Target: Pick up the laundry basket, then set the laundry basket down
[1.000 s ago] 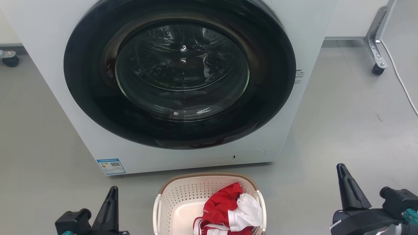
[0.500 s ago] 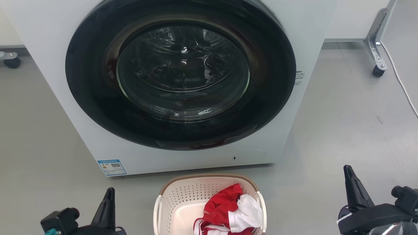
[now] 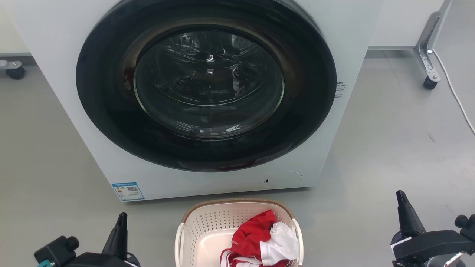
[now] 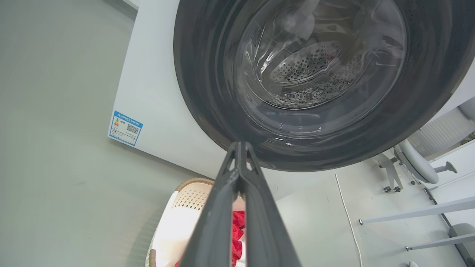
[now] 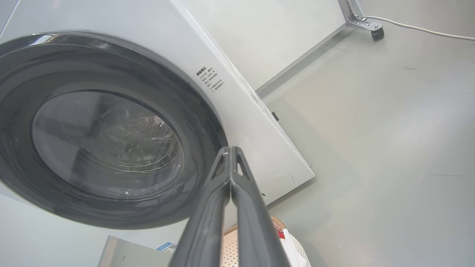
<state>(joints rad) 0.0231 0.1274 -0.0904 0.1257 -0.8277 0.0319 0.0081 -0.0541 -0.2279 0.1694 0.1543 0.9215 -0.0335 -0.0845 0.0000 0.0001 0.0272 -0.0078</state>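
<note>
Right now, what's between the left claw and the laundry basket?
Bare grey floor, per the head view. The left claw is shut and apart from the laundry basket; nothing lies in the gap.

Perforated plastic laundry basket, woven-look rim, glossy glass washer door, matt floor

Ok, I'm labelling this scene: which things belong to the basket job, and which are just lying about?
Job: laundry basket, left claw, right claw, both shut and apart from it.
Lying about: washing machine, red and white clothes in the basket, white cable, wheeled frame leg.
</note>
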